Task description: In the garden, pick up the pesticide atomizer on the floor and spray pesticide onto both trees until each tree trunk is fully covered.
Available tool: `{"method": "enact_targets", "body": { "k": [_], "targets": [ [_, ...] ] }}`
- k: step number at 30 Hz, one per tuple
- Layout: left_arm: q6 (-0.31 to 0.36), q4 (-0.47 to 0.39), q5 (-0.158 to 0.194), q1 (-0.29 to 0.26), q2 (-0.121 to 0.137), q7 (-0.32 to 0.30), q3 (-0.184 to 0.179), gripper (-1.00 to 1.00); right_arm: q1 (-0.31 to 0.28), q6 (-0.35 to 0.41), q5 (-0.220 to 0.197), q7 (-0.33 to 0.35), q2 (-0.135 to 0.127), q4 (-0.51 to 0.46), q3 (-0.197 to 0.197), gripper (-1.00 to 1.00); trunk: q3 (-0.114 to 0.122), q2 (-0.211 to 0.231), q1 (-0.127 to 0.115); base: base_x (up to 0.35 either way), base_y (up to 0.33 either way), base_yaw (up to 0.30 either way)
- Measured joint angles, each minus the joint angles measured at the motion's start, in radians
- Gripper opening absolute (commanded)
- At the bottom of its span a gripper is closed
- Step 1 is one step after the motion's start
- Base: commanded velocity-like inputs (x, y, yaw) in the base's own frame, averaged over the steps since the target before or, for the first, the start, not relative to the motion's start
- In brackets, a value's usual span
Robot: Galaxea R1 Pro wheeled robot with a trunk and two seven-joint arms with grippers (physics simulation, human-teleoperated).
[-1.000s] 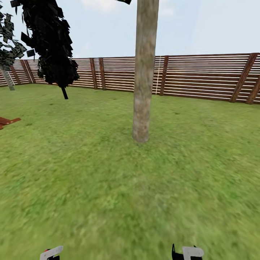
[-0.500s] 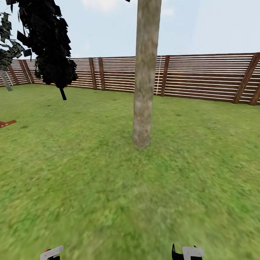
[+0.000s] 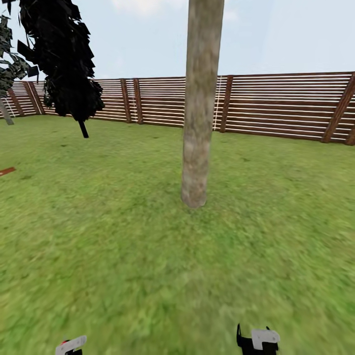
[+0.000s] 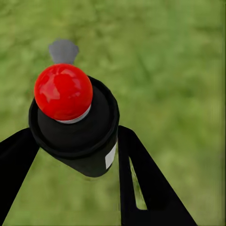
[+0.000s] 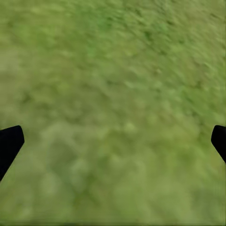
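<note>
Green lawn [image 3: 148,256] spreads under everything, blurred close up and clearer farther off. Nearest, at the lower edge of the head view, the left gripper [image 3: 70,345] and the right gripper [image 3: 259,340] poke just into sight above the grass. In the left wrist view the left gripper [image 4: 75,146] has its jaws closed on the pesticide atomizer [image 4: 73,127], a dark bottle with a round red top, gripped on both sides of its body and held over the lawn. In the right wrist view the right gripper [image 5: 113,141] holds nothing; its jaws stand wide apart, with only grass between the dark fingertips [image 5: 9,143]. Farther ahead, near the middle of the head view, a thick, bare, pale grey-brown tree trunk [image 3: 199,108] rises straight from the grass. Beyond it to the left stands a dark-leaved tree [image 3: 64,59] on a thin stem, and a brown slatted fence [image 3: 276,106] closes the lawn under a pale sky.
</note>
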Motion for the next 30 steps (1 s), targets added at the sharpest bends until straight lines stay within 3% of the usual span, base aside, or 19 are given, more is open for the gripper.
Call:
{"method": "enact_targets", "body": {
  "k": [10, 30],
  "targets": [
    [0.001, 0.000, 0.000, 0.000, -0.007, 0.000, 0.000, -1.00, 0.000, 0.000, 0.017, -0.002, 0.001, 0.026, 0.000, 1.00, 0.000, 0.000, 0.000, 0.338, 0.000, 0.000],
    [0.000, 0.000, 0.000, 0.000, -0.007, 0.000, 0.000, -1.00, 0.000, 0.000, 0.014, -0.003, -0.001, 0.027, -0.001, 1.00, 0.006, 0.000, 0.000, 0.338, 0.000, -0.248]
  ]
}}
